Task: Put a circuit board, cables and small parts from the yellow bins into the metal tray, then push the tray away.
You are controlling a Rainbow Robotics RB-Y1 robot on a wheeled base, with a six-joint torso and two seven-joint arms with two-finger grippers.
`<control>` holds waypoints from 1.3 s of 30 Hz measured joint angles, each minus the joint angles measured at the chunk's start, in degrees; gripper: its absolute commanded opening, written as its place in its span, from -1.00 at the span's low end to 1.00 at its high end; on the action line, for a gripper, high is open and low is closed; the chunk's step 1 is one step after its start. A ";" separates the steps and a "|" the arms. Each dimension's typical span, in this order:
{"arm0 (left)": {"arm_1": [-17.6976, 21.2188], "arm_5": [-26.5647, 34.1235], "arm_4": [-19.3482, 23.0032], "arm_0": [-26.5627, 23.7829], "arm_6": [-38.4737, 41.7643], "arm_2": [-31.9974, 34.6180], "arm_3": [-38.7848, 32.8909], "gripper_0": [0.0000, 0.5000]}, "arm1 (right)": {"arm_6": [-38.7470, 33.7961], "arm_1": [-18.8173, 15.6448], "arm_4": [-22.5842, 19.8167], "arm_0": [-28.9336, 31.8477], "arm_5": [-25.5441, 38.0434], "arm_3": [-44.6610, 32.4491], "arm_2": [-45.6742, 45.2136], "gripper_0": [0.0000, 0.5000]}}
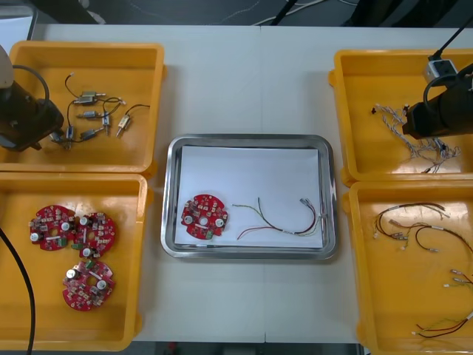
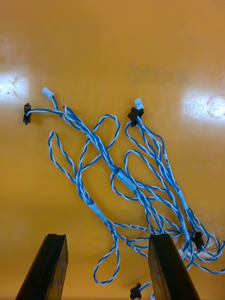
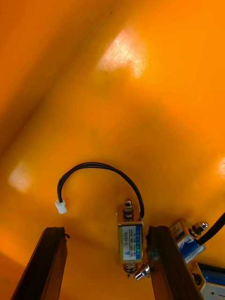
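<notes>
Blue-and-white twisted cables [image 2: 123, 180] lay under the right tool [image 2: 108, 239], wide open and empty; the left tool [image 3: 107, 229], equally open, had a small metal part [image 3: 130, 241] between its fingers.

The left claw [image 3: 106, 232] stands with fingers spread above the yellow bin [image 3: 140, 108]. A small metal part [image 3: 130, 241] lies between them, its black cable [image 3: 101, 166] looping away.

Left gripper [image 3: 105, 229] is held beyond the far-left corner of the metal tray [image 1: 170, 194], fingers spread apart. Right gripper [image 2: 108, 236] is held beyond its far-right corner, fingers spread too.
</notes>
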 measured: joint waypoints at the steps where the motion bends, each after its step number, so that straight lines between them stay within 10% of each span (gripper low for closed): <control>1: 0.00 -0.21 0.00 0.00 0.00 0.00 0.21 1.00 | 0.38 -0.01 0.00 -0.27 -0.55 0.70 0.15 1.00; 19: -0.19 -0.75 -0.06 0.00 0.00 0.00 0.87 1.00 | 3.19 -0.66 -0.04 -4.52 -9.05 11.77 3.76 1.00; 39: -0.25 -0.75 -0.10 0.00 0.00 -0.01 0.88 -1.00 | 6.34 -0.67 -1.30 -4.62 -5.37 11.89 8.09 1.00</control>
